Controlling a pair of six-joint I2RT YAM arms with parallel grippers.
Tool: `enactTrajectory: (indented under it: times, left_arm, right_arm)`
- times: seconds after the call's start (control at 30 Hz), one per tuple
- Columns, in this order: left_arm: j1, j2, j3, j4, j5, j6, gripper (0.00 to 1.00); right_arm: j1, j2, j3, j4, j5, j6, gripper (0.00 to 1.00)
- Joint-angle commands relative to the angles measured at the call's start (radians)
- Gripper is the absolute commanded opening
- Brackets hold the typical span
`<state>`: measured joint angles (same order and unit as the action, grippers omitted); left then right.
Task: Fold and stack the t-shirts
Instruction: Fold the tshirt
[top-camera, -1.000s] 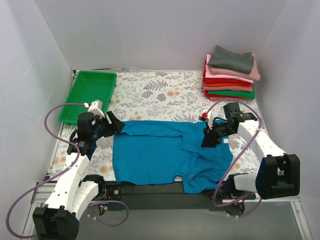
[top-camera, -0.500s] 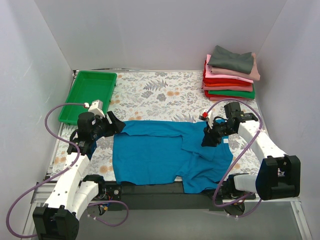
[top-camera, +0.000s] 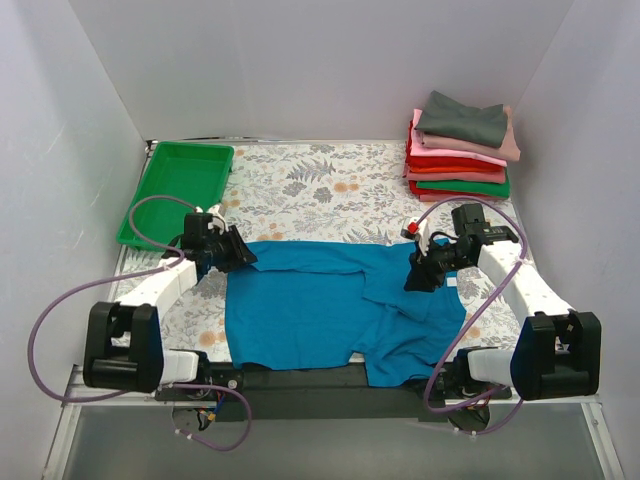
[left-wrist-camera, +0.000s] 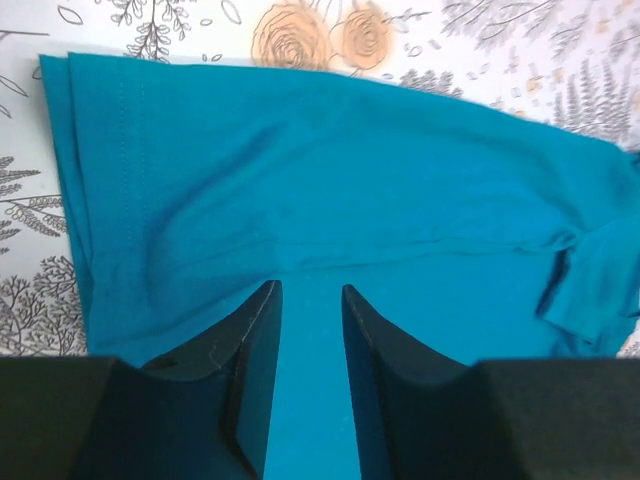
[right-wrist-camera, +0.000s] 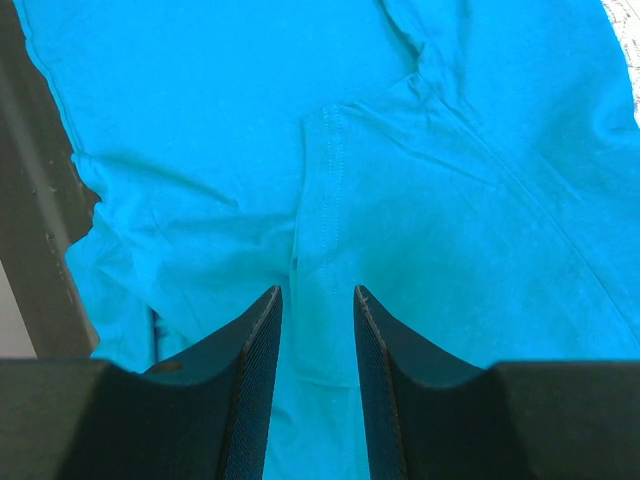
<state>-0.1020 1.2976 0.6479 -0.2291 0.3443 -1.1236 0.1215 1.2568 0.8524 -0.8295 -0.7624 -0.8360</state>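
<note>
A teal-blue t-shirt (top-camera: 320, 305) lies spread and wrinkled on the near part of the flowered table, its near hem over the front edge. My left gripper (top-camera: 240, 255) is low over the shirt's far left corner, jaws slightly apart. In the left wrist view the gripper (left-wrist-camera: 310, 290) has only flat teal cloth (left-wrist-camera: 330, 180) showing in its gap. My right gripper (top-camera: 416, 280) is over the shirt's right part. In the right wrist view the gripper (right-wrist-camera: 318, 292) is open above a stitched sleeve hem (right-wrist-camera: 330, 170). A stack of folded t-shirts (top-camera: 460, 150), grey on top, then pink, red and green, stands at the back right.
A green plastic tray (top-camera: 180, 185) sits at the back left, just behind my left arm. The flowered cloth (top-camera: 320, 190) covers the table between tray and stack. The dark front table edge (right-wrist-camera: 40, 210) shows left of the shirt in the right wrist view. White walls close in on three sides.
My left arm has dropped low and stretched out, bringing its gripper slightly right and down onto the shirt's far left corner. The right arm has hardly moved. The shirt lies as before.
</note>
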Motion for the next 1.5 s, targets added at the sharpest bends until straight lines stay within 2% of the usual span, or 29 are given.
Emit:
enactTrajectory:
  times: [0.0,0.2,0.4,0.53,0.67,0.8,0.87,1.0,1.17,1.47]
  left_arm:
    - [-0.018,0.051,0.045,0.027,-0.019,0.01,0.29]
    - [-0.036,0.112,0.056,-0.064,-0.175,-0.002,0.2]
    - [-0.036,0.111,0.055,-0.095,-0.189,-0.004,0.2]
    - [-0.036,0.065,0.044,-0.125,-0.148,-0.008,0.2]
    - [-0.036,-0.102,0.029,-0.119,-0.071,-0.005,0.2]
    - [-0.036,-0.158,0.056,-0.096,-0.126,-0.022,0.24]
    - [-0.036,-0.136,0.074,-0.084,-0.148,-0.039,0.25]
    - [-0.036,0.003,0.128,-0.05,-0.163,-0.059,0.25]
    - [-0.036,0.146,0.142,-0.045,-0.177,-0.056,0.21]
    - [-0.036,0.151,0.076,-0.11,-0.2,-0.042,0.18]
  right_arm:
    - [-0.011,-0.019,-0.018,0.018,-0.021,0.005,0.42]
    - [-0.016,-0.023,-0.019,0.013,-0.028,0.002,0.42]
    - [-0.016,-0.037,-0.023,0.015,-0.028,0.0,0.42]
    - [-0.017,-0.039,-0.023,0.015,-0.026,-0.002,0.42]
    - [-0.019,-0.039,-0.023,0.015,-0.029,-0.002,0.42]
    - [-0.02,-0.028,-0.019,0.013,-0.032,-0.003,0.42]
    - [-0.02,-0.028,-0.019,0.013,-0.032,-0.003,0.42]
    - [-0.019,-0.034,-0.023,0.013,-0.031,-0.003,0.42]
    - [-0.022,-0.042,-0.024,0.013,-0.029,-0.002,0.42]
    - [-0.025,-0.039,-0.023,0.013,-0.031,-0.003,0.42]
